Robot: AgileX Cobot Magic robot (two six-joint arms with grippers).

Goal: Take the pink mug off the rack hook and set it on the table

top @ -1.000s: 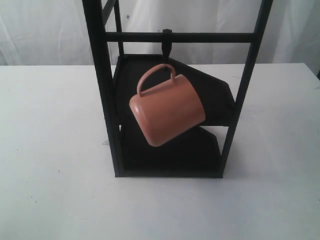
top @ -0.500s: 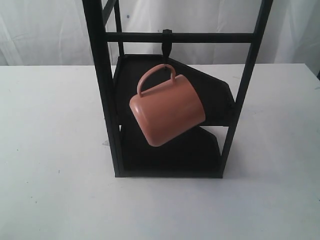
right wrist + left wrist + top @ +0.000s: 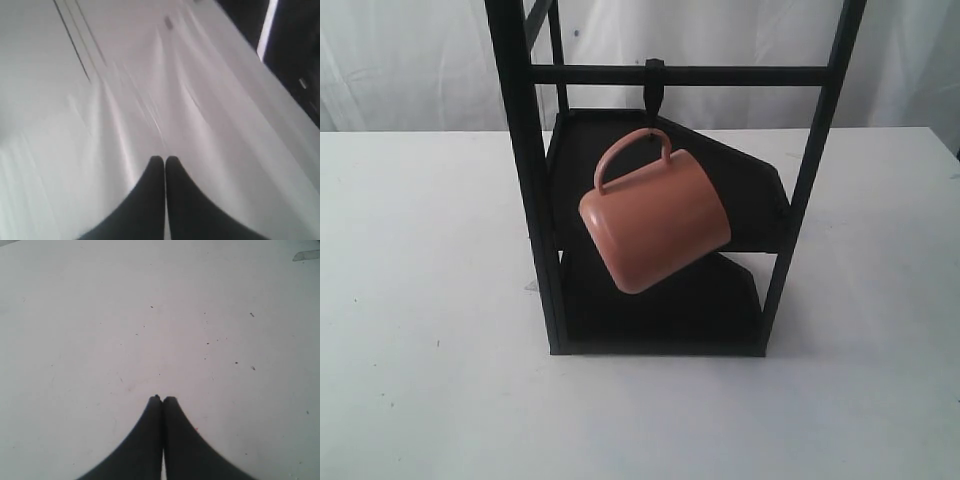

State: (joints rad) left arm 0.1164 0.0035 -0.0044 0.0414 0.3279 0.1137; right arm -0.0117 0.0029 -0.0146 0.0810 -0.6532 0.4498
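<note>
In the exterior view the pink mug [image 3: 658, 225] is seen hanging by its thin loop handle from the rack hook [image 3: 654, 90] under the crossbar [image 3: 720, 74]. It is tilted, in front of the dark shelves [image 3: 755, 190] and well above the table [image 3: 420, 300]. Neither gripper is seen here, so the task is judged not yet begun. The handle is carried only by a short peg. If the mug is pulled outward or downward before it is lifted clear, the loop may catch and the rack [image 3: 525, 180] may be dragged or tipped. Since the mug hangs freely, it could be set swinging by a light nudge, or knocked off onto a shelf. The posts stand near on both sides, so one could be struck by a wide approach.

In the left wrist view the left gripper [image 3: 162, 399] is shown with its fingertips pressed together and nothing between them; only the speckled table is seen beneath. If the mug is reached before the fingers are parted, it would be pushed rather than grasped.

In the right wrist view the right gripper [image 3: 164, 159] is likewise closed and empty, set against white creased cloth [image 3: 125, 90]. The picture is blurred — the dark shape [image 3: 295, 55] at one corner cannot be identified.
</note>
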